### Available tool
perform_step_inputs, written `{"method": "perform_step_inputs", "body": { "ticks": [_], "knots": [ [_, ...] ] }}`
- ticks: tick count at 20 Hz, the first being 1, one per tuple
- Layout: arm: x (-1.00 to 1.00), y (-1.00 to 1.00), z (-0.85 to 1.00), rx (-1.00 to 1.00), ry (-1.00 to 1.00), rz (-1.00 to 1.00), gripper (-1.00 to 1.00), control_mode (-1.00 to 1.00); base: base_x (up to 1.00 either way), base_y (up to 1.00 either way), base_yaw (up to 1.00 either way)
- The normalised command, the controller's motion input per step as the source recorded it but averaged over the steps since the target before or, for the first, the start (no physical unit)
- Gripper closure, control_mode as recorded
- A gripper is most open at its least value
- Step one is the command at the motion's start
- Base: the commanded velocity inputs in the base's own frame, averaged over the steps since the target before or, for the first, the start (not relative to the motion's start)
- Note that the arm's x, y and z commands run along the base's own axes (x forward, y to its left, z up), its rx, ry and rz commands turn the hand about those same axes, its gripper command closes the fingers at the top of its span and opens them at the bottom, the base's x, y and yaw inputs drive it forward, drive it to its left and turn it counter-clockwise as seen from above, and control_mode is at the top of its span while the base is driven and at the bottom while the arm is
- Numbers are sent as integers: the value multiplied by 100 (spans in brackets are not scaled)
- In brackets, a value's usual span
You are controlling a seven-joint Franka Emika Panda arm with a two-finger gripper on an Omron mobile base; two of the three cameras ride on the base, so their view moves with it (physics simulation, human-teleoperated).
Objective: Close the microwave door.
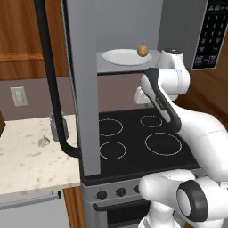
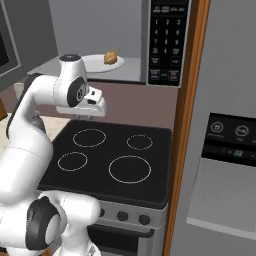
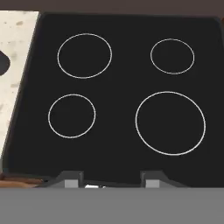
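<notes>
Left base view: the microwave door (image 1: 84, 84) stands swung wide open at the left, its grey edge facing the camera and its long black curved handle (image 1: 50, 80) running down its outer face. To its right, the microwave (image 1: 133, 40) cavity holds a white plate (image 1: 120, 57) with a small round food item (image 1: 142, 50); the keypad panel (image 1: 213, 33) sits at far right. The gripper (image 3: 111, 178) hangs over the black stove top (image 3: 118, 100), fingers spread with nothing between them. The door is judged a rigid, hinged panel, light to swing; push flat on its outer face near the handle side. The door's glass window is cut off, its hinge hidden, and the food item is too small to identify.
</notes>
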Motion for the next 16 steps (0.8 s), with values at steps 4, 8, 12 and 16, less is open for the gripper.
{"method": "perform_step_inputs", "body": {
  "ticks": [4,8,12,16],
  "knots": [
    [-74,62,1,-3,-25,0,-100,-100,0,0,0],
    [-100,82,15,-16,-65,0,-100,-100,0,0,0],
    [-100,56,13,-17,-74,1,-100,-100,0,0,0],
    [-100,-9,16,-1,-56,0,-100,-100,0,0,0]
  ]
}}
